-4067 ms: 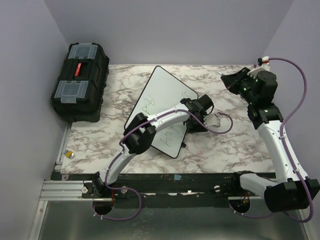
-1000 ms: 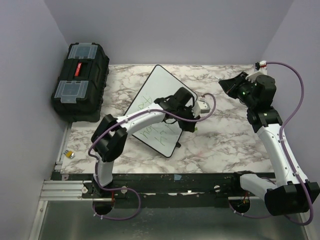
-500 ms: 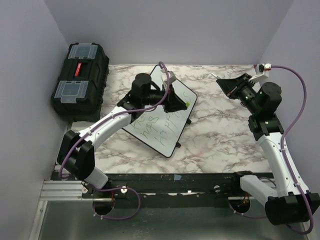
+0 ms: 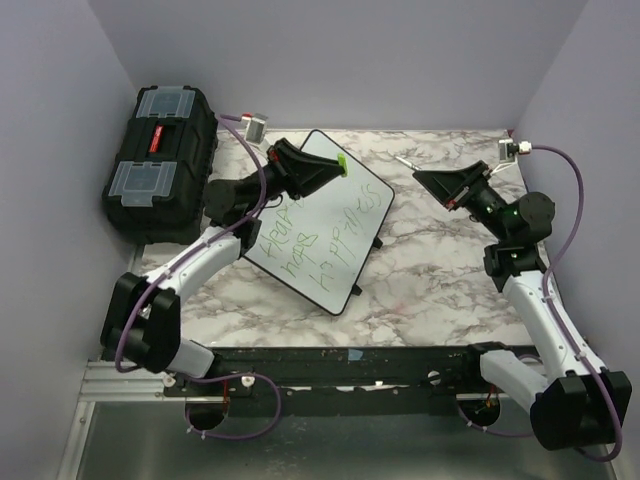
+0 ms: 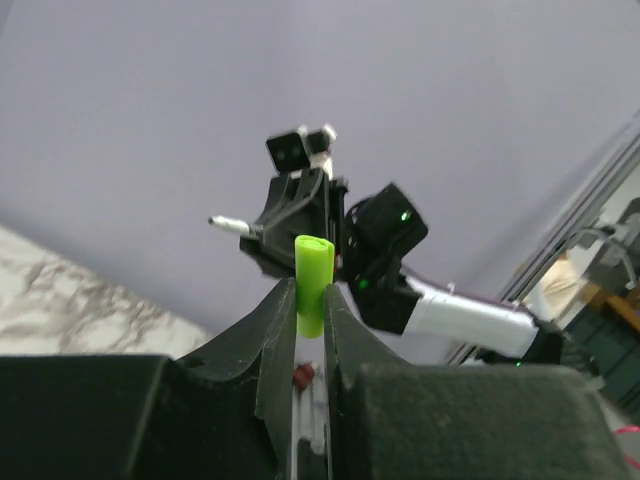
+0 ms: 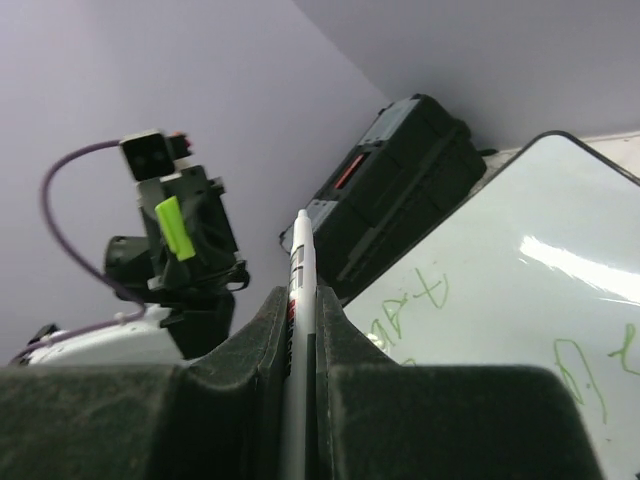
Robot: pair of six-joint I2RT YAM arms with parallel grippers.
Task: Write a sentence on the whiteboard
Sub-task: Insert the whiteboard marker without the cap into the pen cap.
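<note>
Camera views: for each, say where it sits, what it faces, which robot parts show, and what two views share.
Top external: high behind the robot; looks down on whiteboard, toolbox, both arms.
Left wrist: faces the right arm; own left hand grips a green marker cap.
Right wrist: faces the left arm, toolbox, whiteboard; own right hand grips a white pen.
Shared: top and right wrist both show the whiteboard.

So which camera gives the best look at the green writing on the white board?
The top external view: the sentence lies across the whiteboard, all three lines showing. The right wrist view catches only a few of its letters at a slant. The left wrist view shows none of it.
</note>
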